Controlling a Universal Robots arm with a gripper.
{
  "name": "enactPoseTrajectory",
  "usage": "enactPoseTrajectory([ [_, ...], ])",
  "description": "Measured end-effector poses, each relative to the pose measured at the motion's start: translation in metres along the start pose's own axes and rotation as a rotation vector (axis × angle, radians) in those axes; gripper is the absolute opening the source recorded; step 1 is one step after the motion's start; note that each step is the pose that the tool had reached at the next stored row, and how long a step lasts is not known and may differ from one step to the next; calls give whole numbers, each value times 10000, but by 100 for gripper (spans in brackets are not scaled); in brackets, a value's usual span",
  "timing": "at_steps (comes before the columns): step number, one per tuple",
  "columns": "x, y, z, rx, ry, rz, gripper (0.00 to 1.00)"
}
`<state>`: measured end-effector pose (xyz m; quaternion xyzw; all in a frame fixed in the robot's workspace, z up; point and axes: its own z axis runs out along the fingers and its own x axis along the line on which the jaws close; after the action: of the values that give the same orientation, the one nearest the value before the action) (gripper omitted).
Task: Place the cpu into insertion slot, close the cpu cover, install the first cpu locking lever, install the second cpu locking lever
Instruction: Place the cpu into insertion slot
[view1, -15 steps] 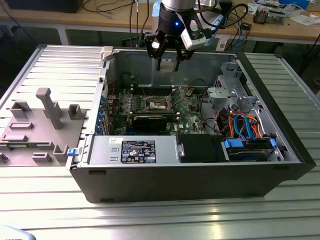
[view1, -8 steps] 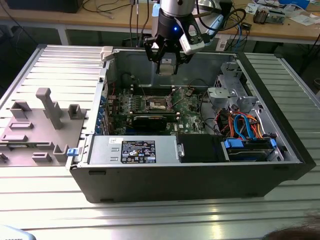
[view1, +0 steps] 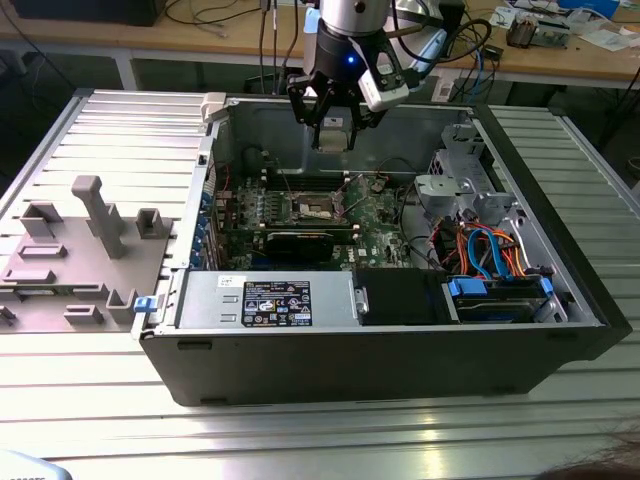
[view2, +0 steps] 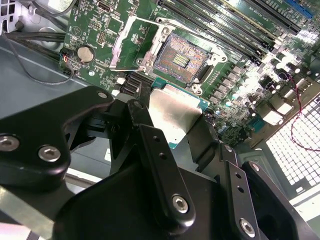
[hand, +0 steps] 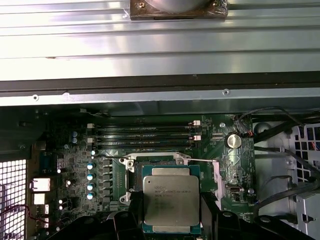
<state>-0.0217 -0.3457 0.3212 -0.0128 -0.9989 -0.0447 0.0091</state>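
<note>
My gripper (view1: 333, 140) hangs over the open computer case, above the motherboard, shut on the cpu (view2: 172, 112). The cpu is a flat square chip with a silvery metal top and sits between the black fingers (view2: 150, 145) in both wrist views. In the first wrist view the cpu (hand: 171, 202) hovers over the insertion slot (hand: 155, 162) and hides most of it. The slot (view2: 180, 57) lies open with its pin field bare. The cpu cover (view2: 125, 47), a silvery frame plate, stands tilted up at one side of the slot. In the exterior view the slot (view1: 318, 208) is below the gripper.
A black card (view1: 300, 243) lies in front of the socket and a grey power supply (view1: 265, 298) stands along the case's near wall. Drive cage (view1: 470, 180) and cables (view1: 480, 250) fill the exterior view's right. Memory slots (hand: 145, 132) flank the socket. A grey fixture plate (view1: 80, 250) lies outside the case.
</note>
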Motion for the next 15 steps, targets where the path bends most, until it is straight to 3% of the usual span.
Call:
enactPoseTrajectory([
  [9, 1, 8, 4, 4, -1, 2, 54],
  [10, 1, 11, 4, 31, -1, 2, 54],
  [13, 1, 13, 15, 266, -8, 5, 54],
  [15, 1, 12, 20, 293, -7, 4, 54],
])
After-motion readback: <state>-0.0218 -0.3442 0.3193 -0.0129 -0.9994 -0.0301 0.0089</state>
